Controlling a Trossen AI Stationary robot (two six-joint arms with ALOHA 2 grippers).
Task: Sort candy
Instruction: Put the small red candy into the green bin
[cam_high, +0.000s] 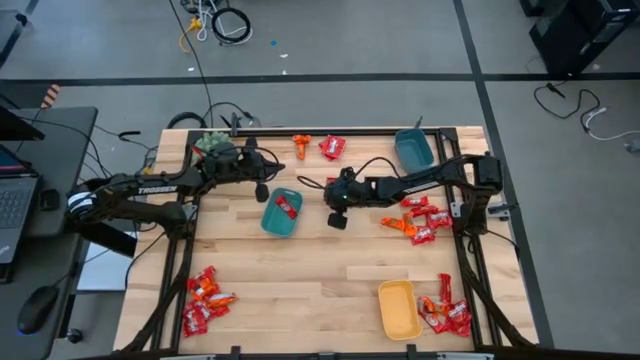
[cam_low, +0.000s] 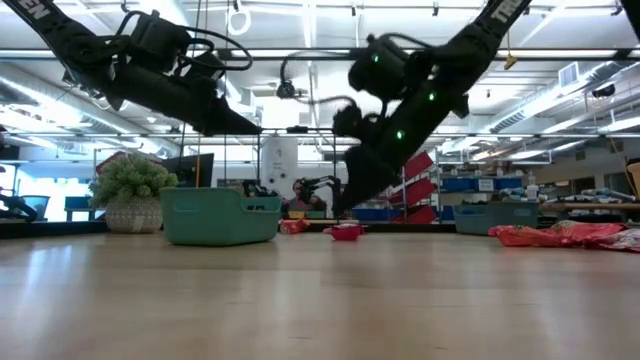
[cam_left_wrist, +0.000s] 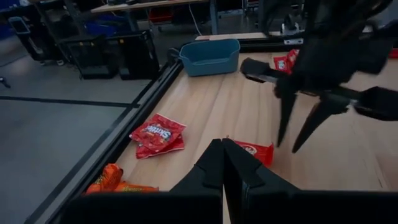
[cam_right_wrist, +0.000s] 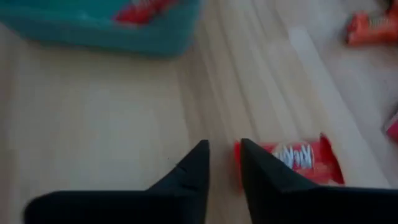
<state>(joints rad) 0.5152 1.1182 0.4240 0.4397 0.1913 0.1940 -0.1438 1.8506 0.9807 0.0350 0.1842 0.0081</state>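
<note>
The surface (cam_high: 300, 270) is pale wood in planks, smooth with a soft sheen. The candy (cam_left_wrist: 157, 132) sits in glossy, crinkled foil-like wrappers. The teal tray (cam_high: 281, 213) looks like smooth matt plastic. The right pincer (cam_right_wrist: 221, 163) has matt black fingers (cam_right_wrist: 193, 168), seemingly plastic.

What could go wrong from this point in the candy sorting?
The right gripper hovers open with a red KitKat beside one finger rather than between them; closing here may pinch only its edge or miss. The left gripper, shut and empty, sits near the right arm above the table, so the arms might collide over the teal tray. The tray looks light and may slide if nudged.
</note>
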